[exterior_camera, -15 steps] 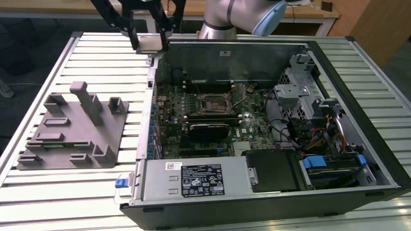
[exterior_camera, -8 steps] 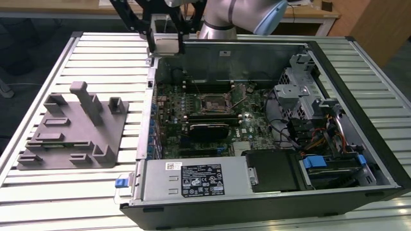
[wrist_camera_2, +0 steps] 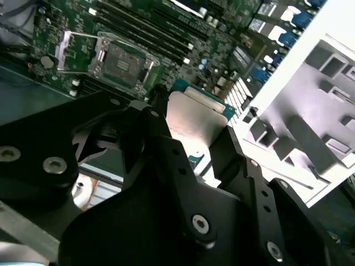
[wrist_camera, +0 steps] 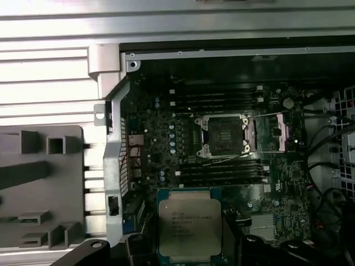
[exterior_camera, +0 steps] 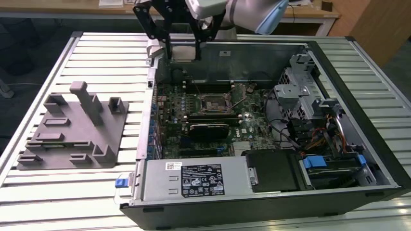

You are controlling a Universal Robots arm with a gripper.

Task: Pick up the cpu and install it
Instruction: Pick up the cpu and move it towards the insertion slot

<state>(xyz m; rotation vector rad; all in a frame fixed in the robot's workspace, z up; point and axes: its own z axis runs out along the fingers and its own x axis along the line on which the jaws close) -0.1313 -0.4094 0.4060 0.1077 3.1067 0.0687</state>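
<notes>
here the gripper (exterior_camera: 183, 52) holds the cpu (wrist_camera: 190, 224) over the case (exterior_camera: 257, 60), socket (wrist_camera: 224, 136) open.

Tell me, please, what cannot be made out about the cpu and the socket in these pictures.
- The cpu: in the first wrist view, the gripper and the picture's edge hide one side.
- The socket: its contacts are too small and dark in the first wrist view.
- The arm: cut off by the picture's edge in the exterior view.

print on cpu (wrist_camera: 190, 227) illegible, label (exterior_camera: 202, 180) unreadable
</notes>
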